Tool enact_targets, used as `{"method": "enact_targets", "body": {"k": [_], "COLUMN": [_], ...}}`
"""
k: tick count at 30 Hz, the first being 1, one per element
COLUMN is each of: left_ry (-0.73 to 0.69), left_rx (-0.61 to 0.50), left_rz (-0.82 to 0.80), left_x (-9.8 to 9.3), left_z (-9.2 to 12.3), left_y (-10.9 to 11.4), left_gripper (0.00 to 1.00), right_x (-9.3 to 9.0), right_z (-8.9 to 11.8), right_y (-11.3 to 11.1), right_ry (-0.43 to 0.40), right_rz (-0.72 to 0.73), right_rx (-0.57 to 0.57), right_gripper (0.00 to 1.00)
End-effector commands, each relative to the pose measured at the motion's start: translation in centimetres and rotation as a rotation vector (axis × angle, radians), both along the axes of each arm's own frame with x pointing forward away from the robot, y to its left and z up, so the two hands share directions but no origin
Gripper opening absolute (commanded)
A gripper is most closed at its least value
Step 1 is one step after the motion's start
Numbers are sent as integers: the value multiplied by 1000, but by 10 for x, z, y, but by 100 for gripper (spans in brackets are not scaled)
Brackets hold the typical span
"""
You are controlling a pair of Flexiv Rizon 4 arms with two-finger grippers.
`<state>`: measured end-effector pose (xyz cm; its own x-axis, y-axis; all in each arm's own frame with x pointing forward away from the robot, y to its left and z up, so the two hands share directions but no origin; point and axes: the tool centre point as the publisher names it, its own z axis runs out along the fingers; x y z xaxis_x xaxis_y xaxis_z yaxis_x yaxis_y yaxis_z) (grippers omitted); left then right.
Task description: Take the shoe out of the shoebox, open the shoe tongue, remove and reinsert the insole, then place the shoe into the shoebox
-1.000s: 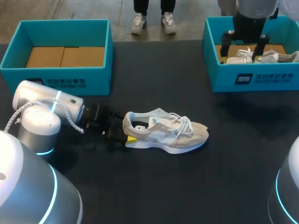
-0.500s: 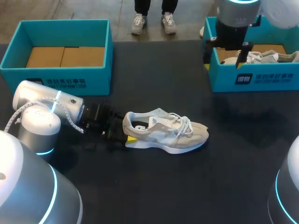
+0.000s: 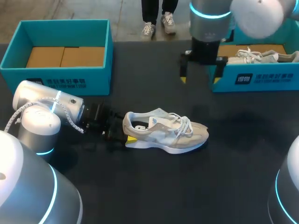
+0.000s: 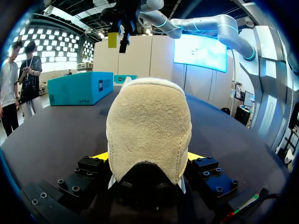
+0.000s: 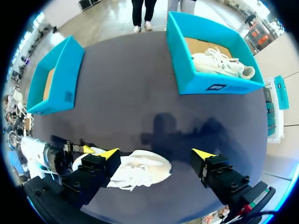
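Observation:
A beige and white shoe point(image 3: 164, 132) lies on its sole mid-table, toe pointing right, laces tied. My left gripper point(image 3: 125, 135) lies low on the table behind it, shut on the heel point(image 4: 148, 130); a yellow tip presses each side. High over the table, between the two boxes, hangs my right gripper point(image 3: 198, 75), fingers wide open and empty. In its own view the right gripper point(image 5: 156, 154) looks straight down on the table. An empty teal shoebox point(image 3: 60, 77) stands at the back left.
A second teal box point(image 3: 252, 78) at the back right holds another white shoe point(image 3: 261, 56). Both boxes also show in the right wrist view, the left box point(image 5: 53, 77) and the right box point(image 5: 210, 81). Dark table surface lies between them.
My right arm has come leftward from over the right box to above the table between the boxes, still open. The left arm and the shoe have not moved.

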<state>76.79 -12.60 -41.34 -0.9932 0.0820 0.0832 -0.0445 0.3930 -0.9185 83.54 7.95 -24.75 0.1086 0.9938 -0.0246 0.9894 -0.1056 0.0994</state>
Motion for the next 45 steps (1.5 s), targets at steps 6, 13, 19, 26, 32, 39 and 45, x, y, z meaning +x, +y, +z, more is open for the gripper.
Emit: {"method": "enact_targets", "body": {"k": [6, 13, 19, 26, 32, 39, 45], "left_ry": [0, 0, 0, 0, 0, 0, 0], "left_rx": [1, 1, 1, 1, 1, 1, 1], "left_rz": [0, 0, 0, 0, 0, 0, 0], "left_x": [1, 1, 1, 1, 1, 1, 1], "left_z": [-2, -2, -2, -2, -2, -2, -2], "left_y": [0, 0, 0, 0, 0, 0, 0], "left_gripper": [0, 0, 0, 0, 0, 0, 0], "right_x": [-24, -41, -48, -48, -48, -49, -60], "right_z": [-23, -28, -29, -29, -29, -29, -32], "right_y": [56, 77, 87, 87, 87, 90, 103], "right_ry": [-22, 0, 31, 31, 31, 36, 48], "right_rz": [-17, 0, 27, 27, 27, 24, 5], "right_rx": [-6, 6, 24, 24, 24, 10, -21], "right_gripper": [100, 100, 100, 100, 100, 100, 100]}}
